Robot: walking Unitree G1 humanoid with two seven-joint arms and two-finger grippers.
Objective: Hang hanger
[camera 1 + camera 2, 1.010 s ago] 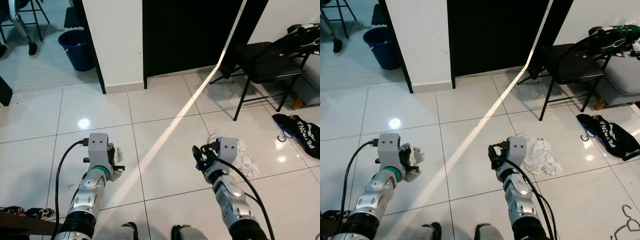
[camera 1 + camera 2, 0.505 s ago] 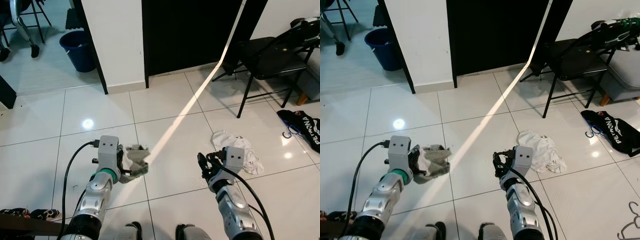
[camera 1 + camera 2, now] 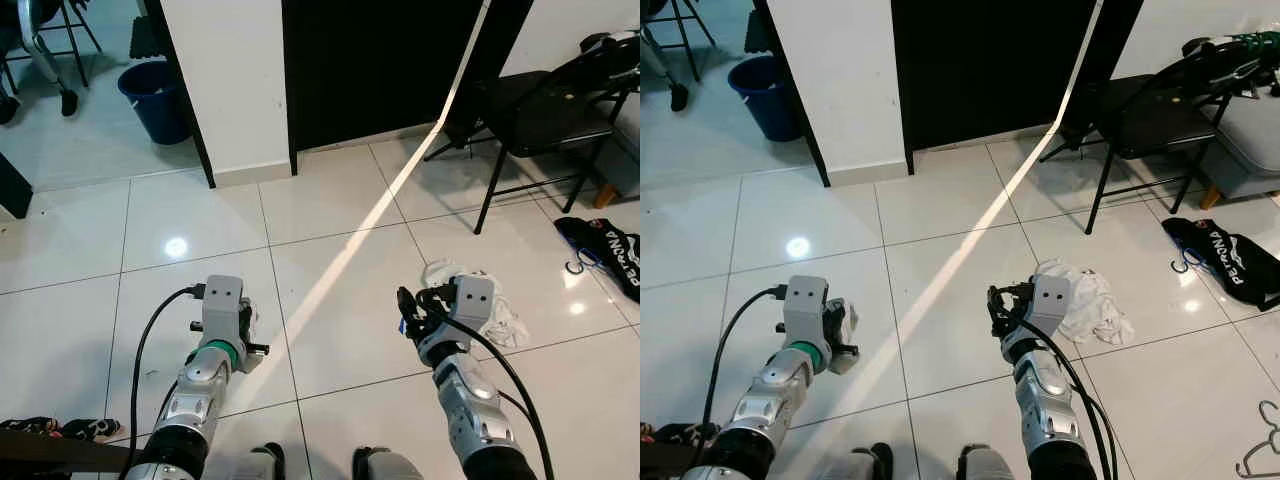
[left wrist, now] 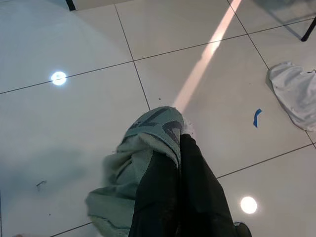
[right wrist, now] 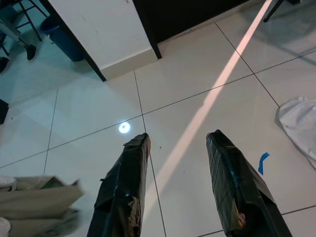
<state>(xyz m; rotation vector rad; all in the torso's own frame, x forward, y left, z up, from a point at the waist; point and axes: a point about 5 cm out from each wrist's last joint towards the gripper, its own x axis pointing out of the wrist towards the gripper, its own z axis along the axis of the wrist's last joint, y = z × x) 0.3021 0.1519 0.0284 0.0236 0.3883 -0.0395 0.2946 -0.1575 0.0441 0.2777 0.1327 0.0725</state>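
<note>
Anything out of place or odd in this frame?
Yes. The task is hanging a hanger, yet the left pincer is shut on a grey-green cloth. A white garment lies crumpled on the floor, and a wire hanger lies nearby.

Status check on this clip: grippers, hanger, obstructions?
Left gripper shut on grey-green cloth, held over the tile floor. Right gripper open, holding nothing. Wire hangers lie on the floor at far right, untouched. White garment lies beside the right arm.

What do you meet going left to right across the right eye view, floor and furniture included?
Blue bin → left gripper holding a grey-green cloth → right gripper → white cloth → black folding chair → black bag.
</note>
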